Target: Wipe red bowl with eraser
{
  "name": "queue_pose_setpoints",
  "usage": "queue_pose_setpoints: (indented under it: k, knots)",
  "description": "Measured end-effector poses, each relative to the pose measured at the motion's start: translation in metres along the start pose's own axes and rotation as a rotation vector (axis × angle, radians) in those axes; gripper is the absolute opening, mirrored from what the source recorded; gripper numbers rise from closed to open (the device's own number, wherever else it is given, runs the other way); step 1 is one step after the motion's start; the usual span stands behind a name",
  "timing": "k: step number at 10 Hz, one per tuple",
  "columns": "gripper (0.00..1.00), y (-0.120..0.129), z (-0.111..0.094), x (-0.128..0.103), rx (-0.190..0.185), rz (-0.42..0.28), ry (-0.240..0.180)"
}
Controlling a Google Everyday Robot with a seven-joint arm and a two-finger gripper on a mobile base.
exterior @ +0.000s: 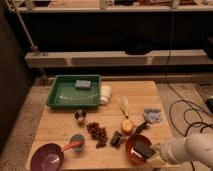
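The end effector (151, 154) is at the front right corner of the bench (55, 125), at the right rim of the red bowl (133, 145), where it holds the eraser (144, 149). Just behind the bowl crowd a small dark block (116, 139), an orange fruit (128, 126) and what may be grapes (97, 133). A blue cloth (152, 116) lies further back. Bare wood opens at the bench's left middle and back right corner.

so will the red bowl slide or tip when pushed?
Likely slides: the red bowl sits loose on the smooth wooden table, near its front edge. Shallow and wide, so tipping seems unlikely. The gripper is at its right rim, holding the eraser.
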Motion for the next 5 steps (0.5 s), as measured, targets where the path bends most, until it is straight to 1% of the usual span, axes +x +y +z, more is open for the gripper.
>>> queue_pose_setpoints:
  k: [3, 5]
  knots:
    - [0.0, -0.017, 0.003, -0.014, 0.031, 0.02, -0.014]
    - [0.0, -0.021, 0.009, -0.025, 0.038, 0.028, -0.021]
